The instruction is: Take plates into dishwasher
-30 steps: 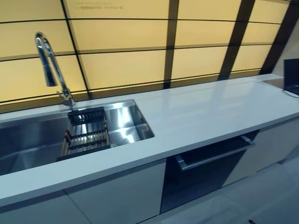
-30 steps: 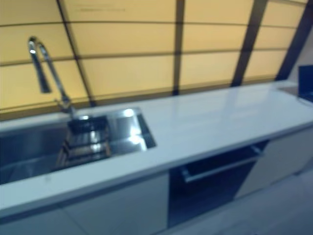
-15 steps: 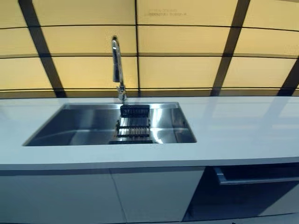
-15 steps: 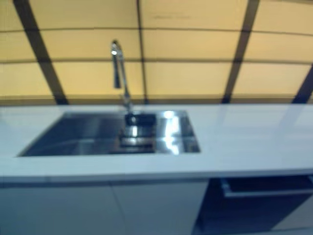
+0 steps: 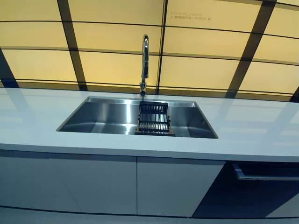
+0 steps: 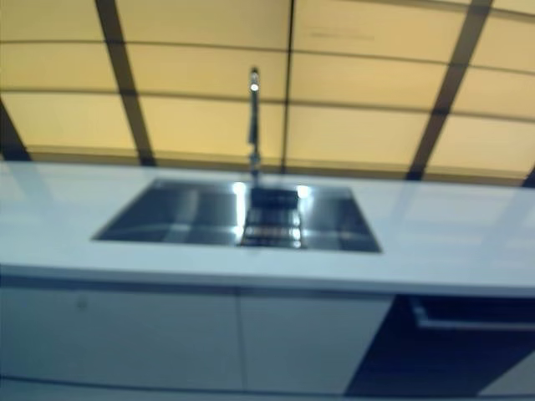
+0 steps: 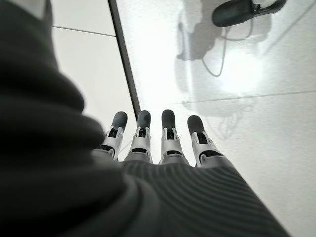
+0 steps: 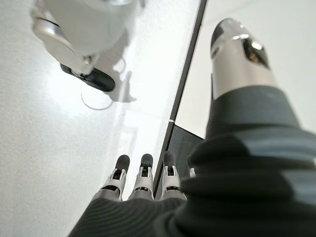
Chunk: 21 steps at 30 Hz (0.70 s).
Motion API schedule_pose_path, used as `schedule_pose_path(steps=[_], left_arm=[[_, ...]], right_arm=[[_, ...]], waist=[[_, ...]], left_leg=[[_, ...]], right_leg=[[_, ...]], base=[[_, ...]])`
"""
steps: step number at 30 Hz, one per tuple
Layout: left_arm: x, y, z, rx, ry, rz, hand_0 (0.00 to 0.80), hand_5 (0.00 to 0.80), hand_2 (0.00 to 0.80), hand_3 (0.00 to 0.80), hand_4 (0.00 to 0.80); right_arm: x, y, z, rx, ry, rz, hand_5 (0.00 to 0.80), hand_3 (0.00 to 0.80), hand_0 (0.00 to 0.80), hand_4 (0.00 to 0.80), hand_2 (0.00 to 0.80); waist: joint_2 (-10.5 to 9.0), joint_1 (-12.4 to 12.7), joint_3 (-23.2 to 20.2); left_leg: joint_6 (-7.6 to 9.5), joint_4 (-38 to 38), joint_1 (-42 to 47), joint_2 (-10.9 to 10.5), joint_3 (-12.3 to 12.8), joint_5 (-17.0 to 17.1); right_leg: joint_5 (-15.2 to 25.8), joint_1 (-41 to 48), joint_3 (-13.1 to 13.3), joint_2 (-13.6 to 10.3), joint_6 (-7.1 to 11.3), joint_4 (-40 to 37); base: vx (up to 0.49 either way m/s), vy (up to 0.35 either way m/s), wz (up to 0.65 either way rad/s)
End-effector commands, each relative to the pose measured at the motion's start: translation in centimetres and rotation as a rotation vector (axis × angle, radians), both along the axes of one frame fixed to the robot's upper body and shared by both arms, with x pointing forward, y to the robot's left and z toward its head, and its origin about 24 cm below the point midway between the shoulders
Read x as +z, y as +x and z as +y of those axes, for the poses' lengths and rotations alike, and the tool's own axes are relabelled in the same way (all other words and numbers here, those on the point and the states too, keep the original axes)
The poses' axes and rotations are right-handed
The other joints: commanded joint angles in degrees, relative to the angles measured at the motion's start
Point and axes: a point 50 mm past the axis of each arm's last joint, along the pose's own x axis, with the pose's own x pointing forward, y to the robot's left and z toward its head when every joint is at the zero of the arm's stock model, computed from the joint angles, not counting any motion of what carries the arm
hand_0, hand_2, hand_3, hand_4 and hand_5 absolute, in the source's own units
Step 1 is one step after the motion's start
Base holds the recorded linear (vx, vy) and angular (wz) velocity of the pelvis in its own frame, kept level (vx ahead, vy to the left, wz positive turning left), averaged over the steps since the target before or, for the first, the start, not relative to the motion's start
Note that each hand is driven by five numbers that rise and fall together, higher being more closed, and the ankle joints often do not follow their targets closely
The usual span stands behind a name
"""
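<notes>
A rack (image 5: 153, 118) sits in the sink (image 5: 107, 116), faucet (image 5: 145, 60) behind, dishwasher (image 5: 261, 186) lower right.

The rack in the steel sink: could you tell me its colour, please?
Black rack, clearest in the left eye view.

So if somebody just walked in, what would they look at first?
Probably the tall shiny faucet standing at the back of the steel sink, in the middle of the long white countertop. A small dark rack sits inside the sink right under it. Behind everything glows a wall of yellow panels crossed by dark bars, and no plates show anywhere.
</notes>
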Motion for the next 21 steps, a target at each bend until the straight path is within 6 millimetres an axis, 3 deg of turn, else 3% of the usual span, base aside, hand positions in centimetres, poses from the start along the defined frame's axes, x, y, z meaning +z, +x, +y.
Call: schedule_pose_path(steps=[1,3,10,15,21], left_arm=[[0.8,2.1,0.7,0.013,0.003,-0.050,0.000,0.000,0.000,0.000,0.000],[0.7,2.1,0.3,0.025,-0.010,-0.048,0.000,0.000,0.000,0.000,0.000],[0.1,2.0,-1.5,0.042,-0.104,-0.077,0.000,0.000,0.000,0.000,0.000],[0.0,2.4,-2.7,0.122,-0.190,-0.144,0.000,0.000,0.000,0.000,0.000],[0.1,2.7,-2.9,0.198,-0.232,-0.201,0.000,0.000,0.000,0.000,0.000]], right_arm=[[0.6,2.1,0.0,0.005,0.013,-0.043,0.000,0.000,0.000,0.000,0.000],[0.2,1.8,0.6,0.004,0.034,-0.009,0.000,0.000,0.000,0.000,0.000],[-0.3,1.1,1.2,-0.026,0.070,0.007,0.000,0.000,0.000,0.000,0.000],[-0.2,1.1,1.3,-0.077,0.092,-0.042,0.000,0.000,0.000,0.000,0.000],[-0.1,0.9,0.8,-0.116,0.085,-0.058,0.000,0.000,0.000,0.000,0.000]], waist=[[1.58,1.3,-0.4],[1.09,2.3,-1.5],[0.94,2.3,-3.1],[1.52,2.0,-3.3],[2.05,1.9,-3.3]], left_leg=[[2.81,1.0,-0.5,2.0,0.2,-2.5],[2.45,0.7,-1.3,2.4,1.3,-1.8],[0.58,-0.5,-1.5,3.4,2.9,-0.3],[-0.75,-0.8,-1.5,4.1,3.4,0.9],[-1.74,-0.9,-2.1,4.6,3.6,1.9]], right_leg=[[4.2,-3.4,3.4,3.4,-0.72,4.3],[0.6,0.6,2.3,4.6,-1.28,0.4],[0.0,3.9,3.4,7.1,-2.72,-5.8],[-0.3,5.4,2.6,8.4,-3.86,-7.4],[-0.7,6.3,1.5,8.8,-4.52,-8.0]], base=[[-0.114,-0.085,0.02],[-0.154,-0.149,0.03],[-0.100,-0.140,-0.14],[-0.067,-0.079,-0.05],[-0.051,-0.032,0.01]])
